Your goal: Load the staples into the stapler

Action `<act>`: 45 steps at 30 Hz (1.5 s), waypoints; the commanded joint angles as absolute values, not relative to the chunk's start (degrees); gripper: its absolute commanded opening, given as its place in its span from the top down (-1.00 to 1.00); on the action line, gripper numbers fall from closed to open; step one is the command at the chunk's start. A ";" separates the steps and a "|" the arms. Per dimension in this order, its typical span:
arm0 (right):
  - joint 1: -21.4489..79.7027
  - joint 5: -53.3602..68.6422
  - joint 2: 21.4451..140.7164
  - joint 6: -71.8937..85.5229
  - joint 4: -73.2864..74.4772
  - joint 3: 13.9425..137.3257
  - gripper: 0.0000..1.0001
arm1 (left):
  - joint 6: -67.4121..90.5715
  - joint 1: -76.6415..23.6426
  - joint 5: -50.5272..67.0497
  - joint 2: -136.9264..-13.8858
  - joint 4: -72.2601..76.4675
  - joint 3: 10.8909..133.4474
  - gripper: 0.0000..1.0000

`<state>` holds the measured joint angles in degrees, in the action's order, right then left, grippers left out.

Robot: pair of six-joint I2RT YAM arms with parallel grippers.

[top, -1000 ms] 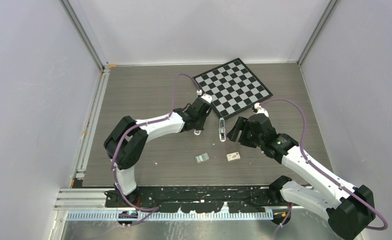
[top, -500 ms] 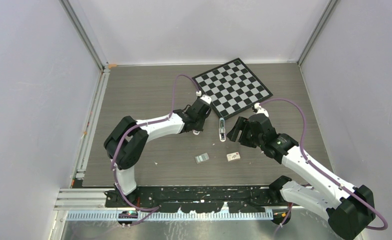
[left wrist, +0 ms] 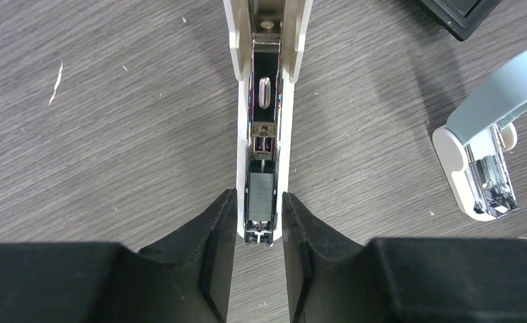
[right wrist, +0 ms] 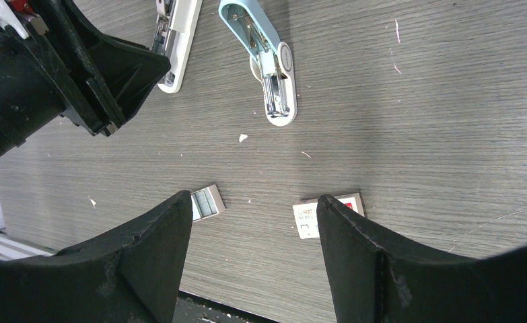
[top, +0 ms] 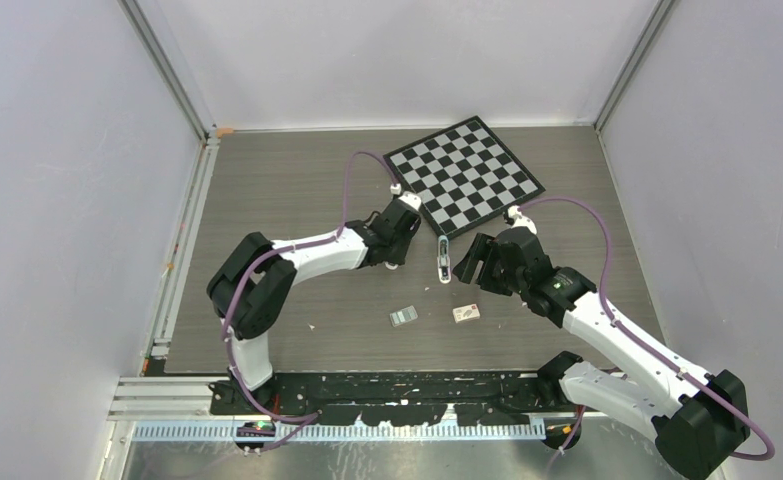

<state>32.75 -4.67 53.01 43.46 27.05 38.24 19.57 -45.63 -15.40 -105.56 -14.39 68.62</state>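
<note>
A slim white stapler (left wrist: 266, 40) lies on the table with its metal channel facing up. A grey block of staples (left wrist: 260, 192) sits in the near end of that channel. My left gripper (left wrist: 259, 202) straddles that end, jaws slightly apart and open; the staples lie between the fingertips, not pinched. A second stapler (left wrist: 479, 155), white with a pale blue top, lies hinged open just to the right (top: 444, 258). My right gripper (right wrist: 254, 202) hovers wide open over bare table. More staples (right wrist: 205, 203) lie in a small tray by its left finger.
A small white labelled box (right wrist: 314, 219) lies beside the right finger (right wrist: 355, 235). A black-and-white chessboard (top: 464, 172) sits at the back, close behind both staplers. The left gripper (top: 395, 252) and right gripper (top: 467, 262) flank the blue stapler. The table's front edge is near.
The left jaws have parted a little around the white stapler's end. Neither arm has visibly shifted; the right gripper is unchanged.
</note>
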 commanded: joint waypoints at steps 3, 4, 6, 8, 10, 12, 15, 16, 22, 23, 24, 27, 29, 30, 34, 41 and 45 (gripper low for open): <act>32.48 -5.41 52.90 44.02 24.73 39.59 -0.44 | 22.19 -45.26 -15.32 -98.91 -13.73 67.96 0.30; 32.50 -5.32 53.10 44.15 24.47 39.70 -0.44 | 22.68 -45.22 -15.97 -98.32 -14.13 67.94 0.29; 32.49 -5.00 53.82 44.44 23.50 40.02 -0.44 | 23.81 -44.83 -16.15 -96.93 -14.92 67.79 0.23; 32.51 -4.38 55.58 44.44 21.91 41.02 -0.44 | 24.64 -44.30 -15.45 -94.81 -13.84 66.26 0.16; 32.36 -4.46 58.53 43.65 20.38 43.22 -0.45 | 26.07 -43.42 -14.37 -92.43 -11.95 63.42 0.12; 32.21 -4.48 62.31 42.05 18.91 46.53 -0.45 | 27.71 -42.15 -12.77 -90.65 -9.84 60.80 0.05; 31.57 -4.31 69.28 39.64 17.28 52.45 -0.46 | 31.32 -39.68 -8.22 -89.97 -7.07 57.76 0.03; 31.35 -4.00 70.71 38.78 16.53 54.34 -0.46 | 32.73 -39.01 -6.44 -90.16 -5.86 56.96 0.06; 28.70 2.14 83.57 32.26 12.85 63.78 -0.45 | 36.71 -38.15 -2.19 -91.57 2.88 53.09 0.19; 28.46 3.26 85.74 30.94 12.74 65.28 -0.45 | 36.47 -38.11 -2.26 -92.43 2.79 53.27 0.22; 28.24 4.08 87.92 29.47 13.01 66.82 -0.45 | 36.13 -38.04 -2.16 -93.06 2.61 53.53 0.25; 27.74 5.56 93.81 25.42 14.92 72.89 -0.46 | 35.86 -37.47 -1.20 -94.53 3.51 53.42 0.28; 27.34 6.84 97.29 23.78 16.17 76.22 -0.46 | 35.80 -37.09 -0.59 -95.40 4.43 53.26 0.31; 27.20 7.27 98.81 23.34 16.69 77.72 -0.42 | 35.65 -37.04 -0.72 -95.96 4.41 53.52 0.31; 26.51 9.63 103.87 22.48 17.72 82.07 -0.36 | 35.01 -36.89 -0.73 -97.23 4.20 53.71 0.35; 25.23 17.09 108.07 20.64 18.11 84.56 -0.10 | 34.73 -36.67 -0.89 -97.92 4.81 53.04 0.48; 25.16 20.82 108.67 18.68 19.74 85.34 0.01 | 34.40 -36.56 -0.70 -99.18 4.87 53.23 0.56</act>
